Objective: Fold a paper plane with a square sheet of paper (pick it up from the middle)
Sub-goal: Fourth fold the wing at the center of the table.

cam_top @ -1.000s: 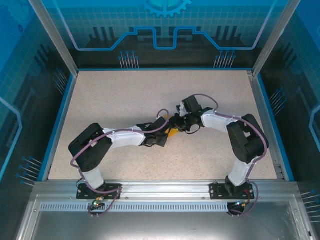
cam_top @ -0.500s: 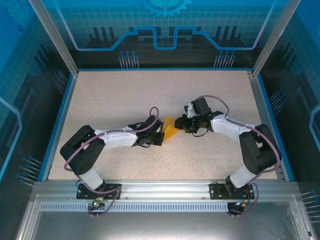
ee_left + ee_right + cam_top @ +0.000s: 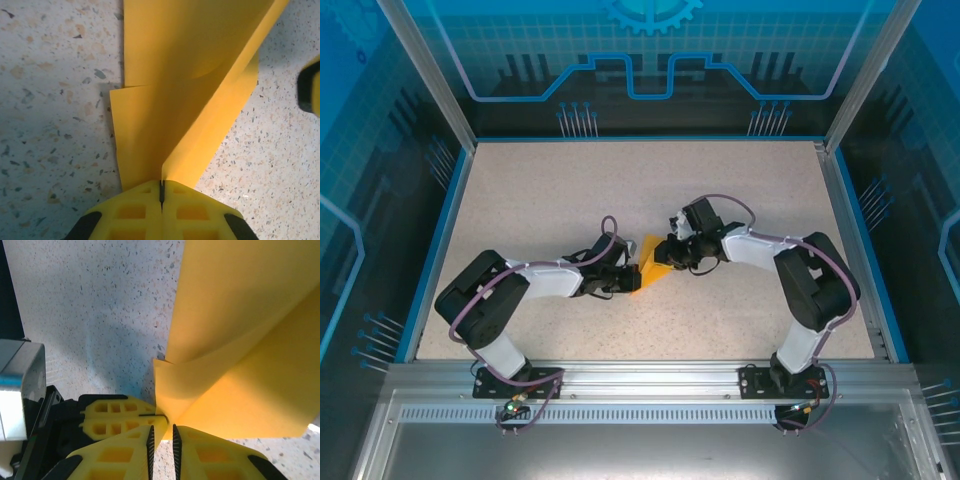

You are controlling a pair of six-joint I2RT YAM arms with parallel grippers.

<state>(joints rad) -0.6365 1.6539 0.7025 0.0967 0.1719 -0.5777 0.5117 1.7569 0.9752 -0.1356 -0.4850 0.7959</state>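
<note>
One creased sheet of orange-yellow paper [image 3: 656,270] sits near the middle of the table [image 3: 570,190]. At its 8 o'clock, the left gripper [image 3: 161,187] pinches one edge tight. At 2 o'clock, the right gripper [image 3: 161,432] has its jaws a slit apart around another edge, and I cannot tell if it grips.

Seen from above, the paper [image 3: 654,268] is looking too small for its folds to be told. The left gripper [image 3: 632,277] and the right gripper [image 3: 668,254] are covering its two ends. In the left wrist view the top edge is cutting off the paper [image 3: 190,85], and its near end is lying hidden between the closed jaws. The right edge is cutting off a yellow and black piece [image 3: 309,90], and what it is cannot be told. In the right wrist view the paper [image 3: 240,330] is running out at the top and right edges. Whether its corner is touching the jaws there is not clear.
</note>
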